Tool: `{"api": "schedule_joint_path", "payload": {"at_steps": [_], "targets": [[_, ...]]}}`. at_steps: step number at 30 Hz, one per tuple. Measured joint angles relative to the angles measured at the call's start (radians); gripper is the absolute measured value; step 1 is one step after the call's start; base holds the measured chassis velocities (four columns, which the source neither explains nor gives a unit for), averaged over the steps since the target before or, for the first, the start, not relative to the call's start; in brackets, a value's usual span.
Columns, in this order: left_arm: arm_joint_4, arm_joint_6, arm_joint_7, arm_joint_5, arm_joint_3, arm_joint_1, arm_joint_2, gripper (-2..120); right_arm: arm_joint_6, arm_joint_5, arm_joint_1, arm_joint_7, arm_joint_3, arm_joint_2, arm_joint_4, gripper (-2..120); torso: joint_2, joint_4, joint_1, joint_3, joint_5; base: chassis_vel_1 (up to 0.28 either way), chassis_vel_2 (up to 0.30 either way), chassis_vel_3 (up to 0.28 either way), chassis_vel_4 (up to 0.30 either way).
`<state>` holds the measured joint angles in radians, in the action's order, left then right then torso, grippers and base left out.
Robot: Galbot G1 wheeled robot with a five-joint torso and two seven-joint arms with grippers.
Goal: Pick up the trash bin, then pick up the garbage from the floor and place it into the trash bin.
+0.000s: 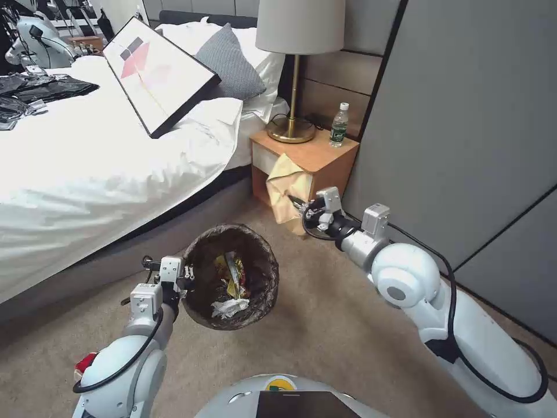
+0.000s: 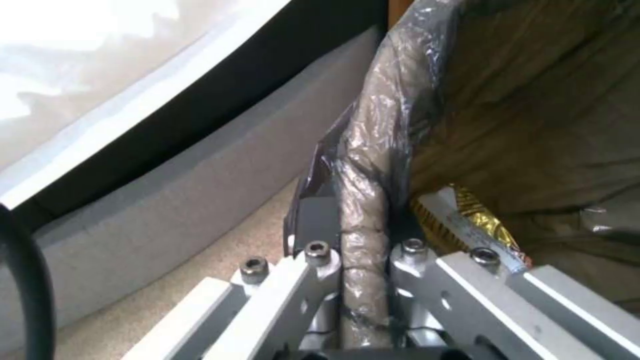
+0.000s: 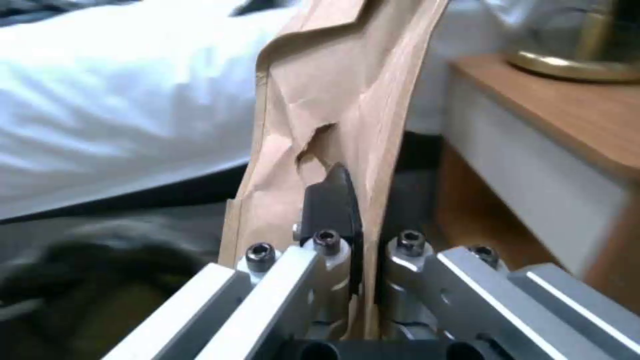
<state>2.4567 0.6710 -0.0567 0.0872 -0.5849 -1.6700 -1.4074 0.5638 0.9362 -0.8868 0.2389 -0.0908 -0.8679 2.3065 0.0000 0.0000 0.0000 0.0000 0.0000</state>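
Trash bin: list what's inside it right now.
The trash bin, gripped at its rim by the left gripper, holds a yellow wrapper and a white tissue. Anything beneath them is covered.

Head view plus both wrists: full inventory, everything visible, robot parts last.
trash bin: 1, dark with dark bag liner, held off the carpet by its rim
snack wrapper: 1, yellow, inside the bin
tissue: 1, white, inside the bin
brown paper bag: 1, tan, hanging from the right gripper in front of the nightstand
nightstand: 1, wood, beside the bed
lamp: 1, white shade, brass base, on the nightstand
bottle: 1, clear with green label, on the nightstand
bed: 1, white linen
framed picture: 1, black frame, on the bed
pillow: 1, grey
black plastic bags: several, on the bed
left gripper: clamped on the bin rim
right gripper: pinching the bag
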Motion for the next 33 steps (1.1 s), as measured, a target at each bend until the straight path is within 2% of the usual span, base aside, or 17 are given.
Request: {"api": "schedule_joint_path", "payload": {"at_steps": [9,11,15,18,33], "targets": [[-0.003,0.000,0.000,-0.005,0.003,0.001,-0.002,2,0.014,0.002,0.105,-0.083,0.109,0.024,0.007,0,0.000,0.0000,0.000,0.000,0.0000,0.000,0.000,0.000,0.000],[-0.004,0.000,0.000,-0.006,0.004,0.002,-0.001,2,0.015,0.007,0.167,-0.089,0.183,0.034,0.008,0,0.000,0.0001,0.000,0.000,-0.0001,0.000,0.000,0.000,0.000],[-0.004,0.000,0.000,-0.006,0.005,0.003,0.000,2,0.020,0.015,0.218,-0.089,0.253,0.037,0.009,0,0.000,0.0001,0.000,0.000,-0.0001,0.000,0.000,0.000,0.000],[-0.005,0.000,0.001,-0.007,0.003,0.003,-0.001,2,0.036,0.027,0.277,-0.086,0.348,0.022,-0.001,0,0.000,0.0001,0.000,0.000,-0.0001,0.000,0.000,0.000,0.000],[-0.005,0.000,0.001,-0.005,0.001,0.006,0.000,2,0.075,0.032,0.282,-0.031,0.490,0.016,-0.024,0,0.000,-0.0001,0.000,0.000,0.0000,0.000,0.000,0.000,0.000]]}}
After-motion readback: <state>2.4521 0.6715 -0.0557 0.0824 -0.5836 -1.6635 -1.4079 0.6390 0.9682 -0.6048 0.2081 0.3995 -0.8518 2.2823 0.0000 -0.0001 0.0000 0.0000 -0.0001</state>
